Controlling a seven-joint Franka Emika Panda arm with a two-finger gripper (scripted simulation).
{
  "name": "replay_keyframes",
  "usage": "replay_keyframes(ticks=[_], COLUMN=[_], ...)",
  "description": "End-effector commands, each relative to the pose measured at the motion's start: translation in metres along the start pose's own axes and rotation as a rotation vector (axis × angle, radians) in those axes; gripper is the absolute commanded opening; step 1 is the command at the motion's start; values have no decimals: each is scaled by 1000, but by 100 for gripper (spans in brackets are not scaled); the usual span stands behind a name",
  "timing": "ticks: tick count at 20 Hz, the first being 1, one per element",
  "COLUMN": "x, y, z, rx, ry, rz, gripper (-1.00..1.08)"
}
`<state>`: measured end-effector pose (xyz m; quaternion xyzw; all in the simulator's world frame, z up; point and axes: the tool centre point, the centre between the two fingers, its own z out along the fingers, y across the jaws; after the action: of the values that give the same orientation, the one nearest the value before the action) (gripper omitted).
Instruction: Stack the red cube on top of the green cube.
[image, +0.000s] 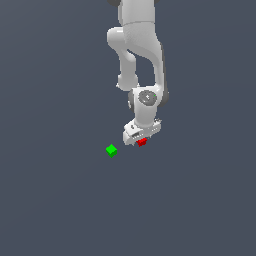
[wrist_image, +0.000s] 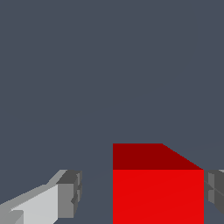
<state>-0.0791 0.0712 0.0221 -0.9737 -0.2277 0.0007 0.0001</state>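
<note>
Grey floor (image: 60, 200); green cube (image: 111, 150); red cube (image: 142, 142)

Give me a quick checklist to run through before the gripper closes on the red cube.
1. Red cube sits between the fingers: ok; the wrist view shows one finger on each side of it.
2. Cube centred in the gripper: not ok; it lies close to one finger, with a clear gap to the other.
3. Gripper open: ok, a gap shows on one side.
4. Gripper low enough around the cube: cannot tell; the exterior view shows the cube right under the hand, but its depth between the fingers is unclear.
5. Green cube free of the arm: ok; it sits apart, toward the exterior view's left.
6. Nothing on the green cube: ok.
</note>
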Motion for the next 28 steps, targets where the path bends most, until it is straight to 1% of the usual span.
replay_keyframes(ticks=[1,2,13,17,22,28], x=[1,1,0,0,0,-1], y=[0,0,1,1,0,0], z=[2,2,2,-5,-25,-65], rx=[-1,-1,-1,-1,-1,-1], ry=[1,1,1,1,1,1], rz=[0,0,0,0,0,0], gripper=[100,-100,-100,-100,-100,-100])
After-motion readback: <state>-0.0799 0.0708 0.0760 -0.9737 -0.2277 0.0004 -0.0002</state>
